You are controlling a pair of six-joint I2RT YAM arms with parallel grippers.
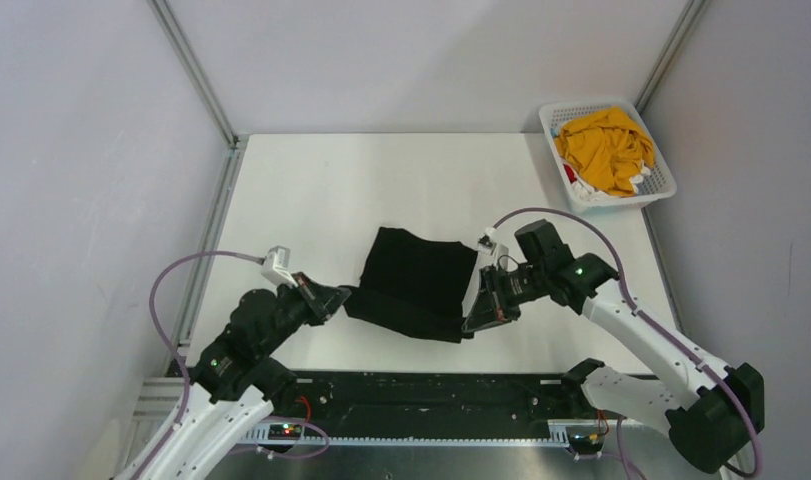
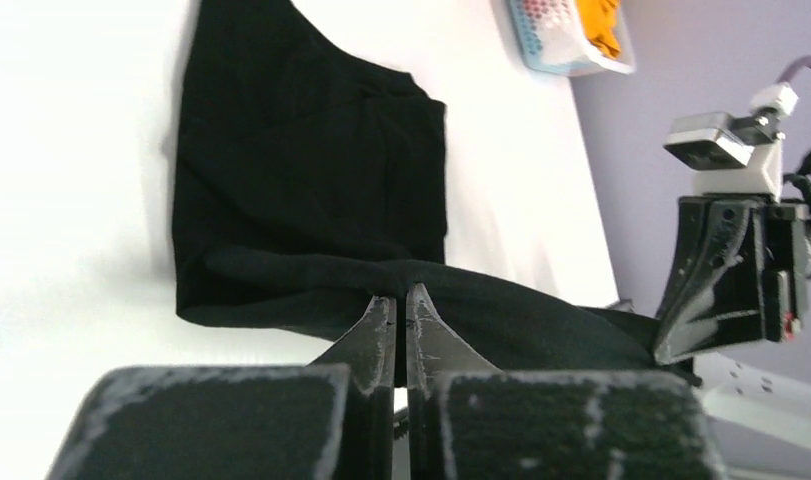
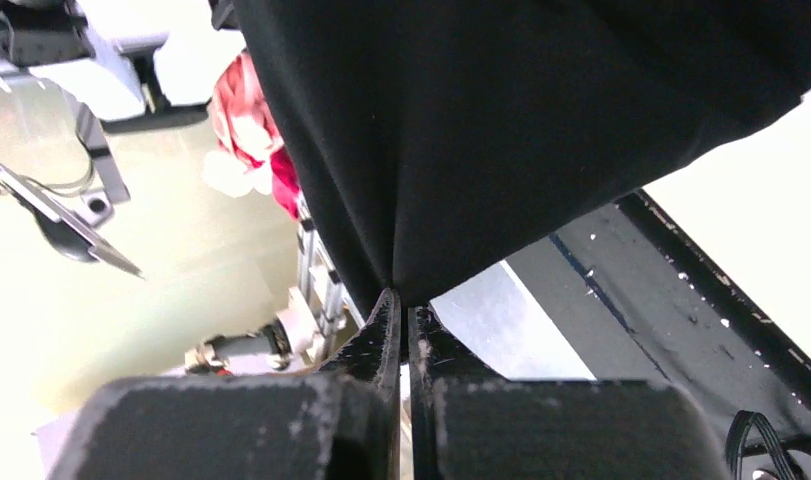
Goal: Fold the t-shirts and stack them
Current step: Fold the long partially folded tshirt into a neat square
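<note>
A black t-shirt (image 1: 416,280) lies partly folded in the middle of the white table, its near edge lifted between the two arms. My left gripper (image 1: 343,297) is shut on the shirt's near left edge; in the left wrist view the fingertips (image 2: 401,292) pinch a fold of the black cloth (image 2: 301,180). My right gripper (image 1: 471,325) is shut on the near right corner, and the black cloth (image 3: 501,130) hangs taut from its tips (image 3: 401,298). A mustard-yellow t-shirt (image 1: 606,150) lies crumpled in the basket, with bits of red and white cloth (image 1: 573,180) beside it.
The white lattice basket (image 1: 661,185) stands at the table's far right corner and also shows in the left wrist view (image 2: 566,40). Grey walls and metal rails close in the table. A blurred red and white thing (image 3: 249,130) shows behind the shirt in the right wrist view.
</note>
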